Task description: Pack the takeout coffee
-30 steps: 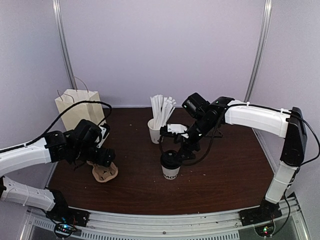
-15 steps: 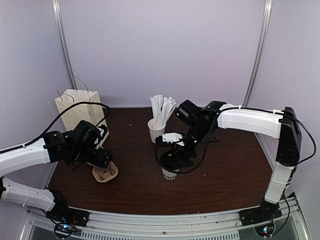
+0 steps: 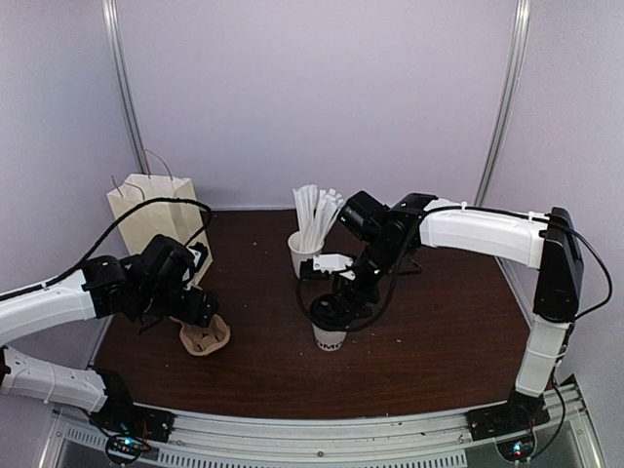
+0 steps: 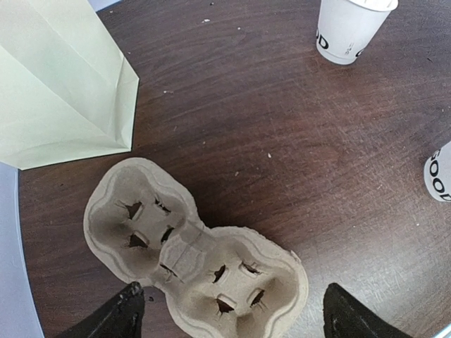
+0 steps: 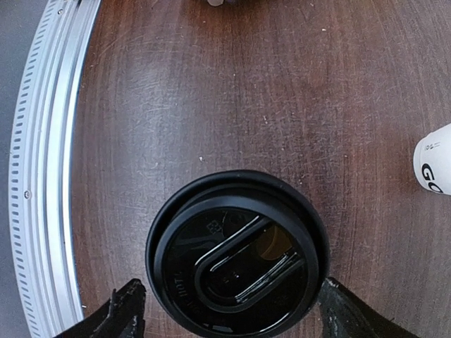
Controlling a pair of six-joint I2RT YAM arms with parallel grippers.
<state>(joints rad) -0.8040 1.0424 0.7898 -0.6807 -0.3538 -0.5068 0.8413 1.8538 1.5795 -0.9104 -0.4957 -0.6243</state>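
The takeout coffee is a white paper cup (image 3: 331, 340) with dark letters and a black lid (image 5: 238, 253) on it, standing mid-table. My right gripper (image 3: 336, 308) is right above it. In the right wrist view the gripper (image 5: 236, 318) is open, with one finger on each side of the lid. My left gripper (image 3: 200, 312) hangs open over the brown pulp cup tray (image 3: 205, 337). In the left wrist view the gripper (image 4: 232, 320) has its tips on either side of the tray (image 4: 190, 253), which lies flat and empty. The coffee cup (image 4: 439, 173) shows at that view's right edge.
A white cup holding tall white wrapped sticks (image 3: 306, 255) stands just behind the coffee; it also shows in the left wrist view (image 4: 349, 32) and the right wrist view (image 5: 434, 167). A cream paper bag (image 3: 152, 211) stands at the back left. The metal rail (image 5: 42, 162) marks the table's near edge.
My right gripper has moved left and down a little, staying over the coffee cup. The left arm has barely moved.
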